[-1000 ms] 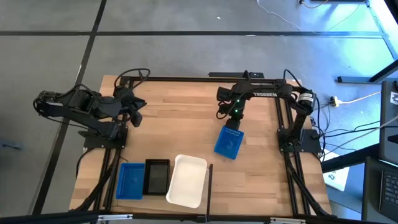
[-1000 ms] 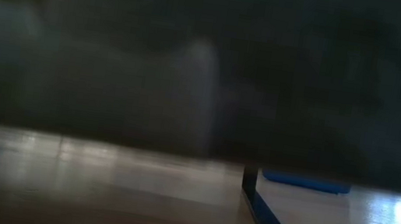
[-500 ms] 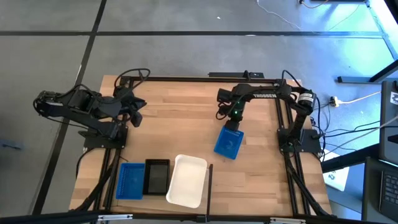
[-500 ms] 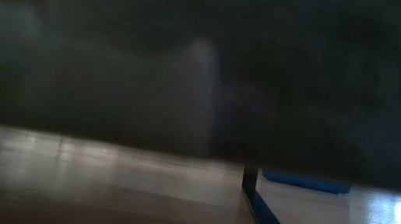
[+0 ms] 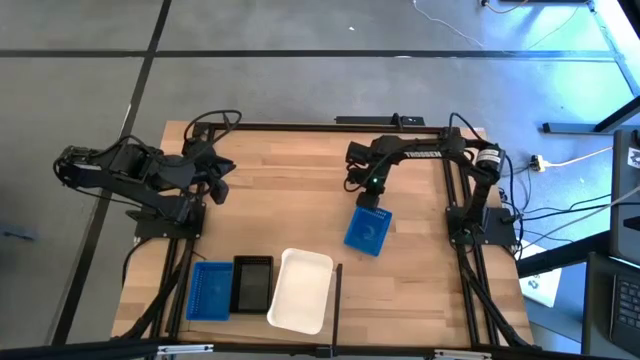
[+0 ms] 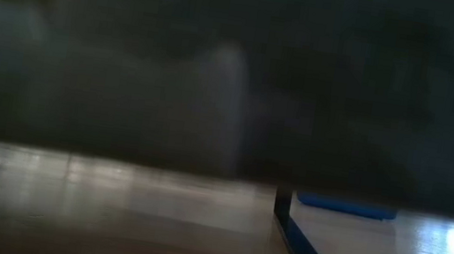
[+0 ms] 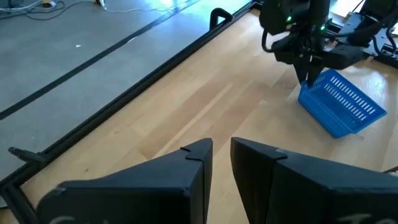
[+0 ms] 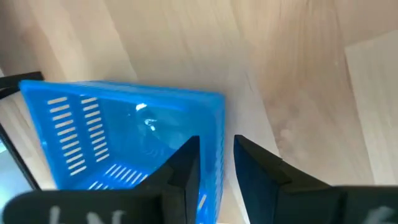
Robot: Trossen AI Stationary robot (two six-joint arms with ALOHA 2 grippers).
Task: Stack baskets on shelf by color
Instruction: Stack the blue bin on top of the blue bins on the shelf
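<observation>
My right gripper (image 5: 368, 197) is part open around the rim of a small blue slotted basket (image 5: 367, 230) right of the middle of the shelf (image 5: 290, 190), the light plank board with black rails. The left wrist view shows this basket (image 7: 342, 102) flat on the board. A second blue basket (image 5: 209, 290), a black basket (image 5: 252, 285) and a larger white basket (image 5: 300, 290) rest side by side on the board at its near edge. My left gripper (image 5: 215, 182) waits at the far left, shut to a narrow slit (image 7: 221, 155), touching nothing. My right gripper straddles the blue basket's far wall (image 8: 217, 152) at its rim, one finger (image 8: 186, 165) inside the basket and the other (image 8: 255, 165) outside. The fingers come from above, pointing down. The basket stands flat on the board.
Black rails run along the board's far side (image 5: 330, 127) and right side (image 5: 455, 200), and a short black rail (image 5: 338, 300) stands near the white basket. Bare wood lies between the basket at my right gripper and the near row. The low view is dark; only a blue strip (image 6: 345, 206) shows.
My right arm has shifted a little toward the table's left; the blue basket stays where it was.
</observation>
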